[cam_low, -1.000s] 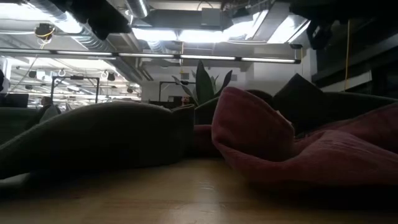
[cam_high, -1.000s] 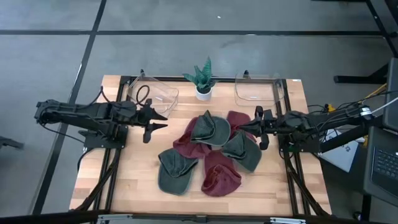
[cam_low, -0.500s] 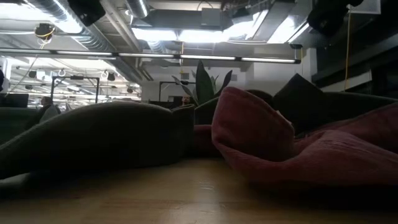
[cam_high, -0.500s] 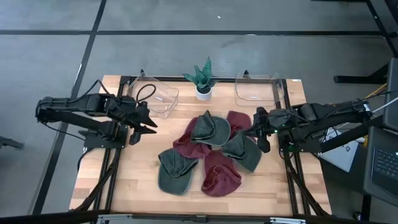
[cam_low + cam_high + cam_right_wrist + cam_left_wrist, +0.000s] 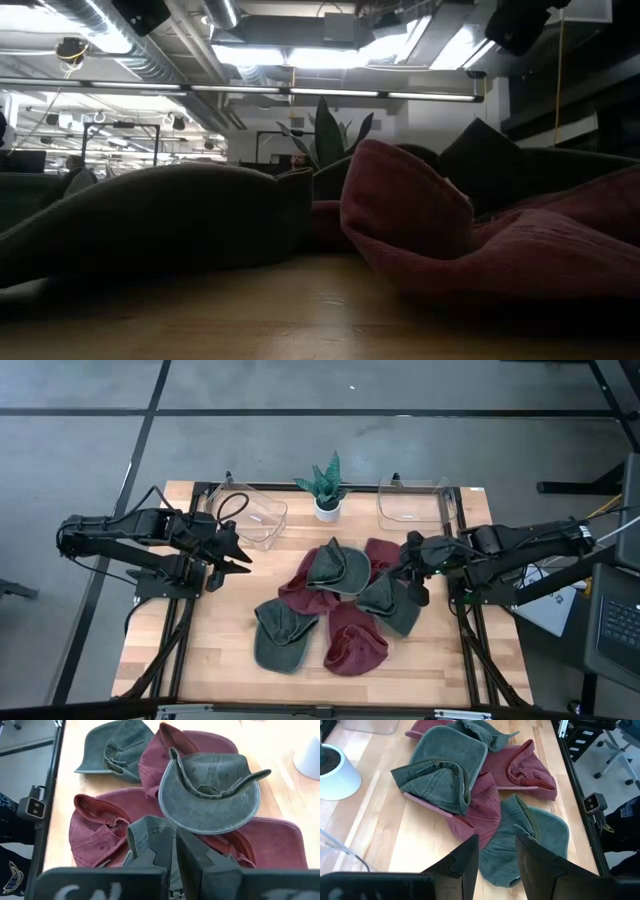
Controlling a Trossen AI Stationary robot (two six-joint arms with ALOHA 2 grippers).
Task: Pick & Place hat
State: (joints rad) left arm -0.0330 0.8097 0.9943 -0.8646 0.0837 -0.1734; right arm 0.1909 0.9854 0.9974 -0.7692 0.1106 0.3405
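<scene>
Six hats [image 5: 340, 605] lie heaped mid-surface. Right gripper [image 5: 413, 573], jaws nearly shut, hovers at the pile's right edge, likely choosing one; left gripper [image 5: 237, 556] waits, jaws parted, empty.

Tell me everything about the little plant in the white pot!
The little plant has stiff, pointed green leaves with paler streaks, fanning up out of a small round white pot. The pot looks smooth, like ceramic or plastic. It stands upright on the wooden table at the far edge, between two clear bins. No hat and no gripper touches it.
</scene>
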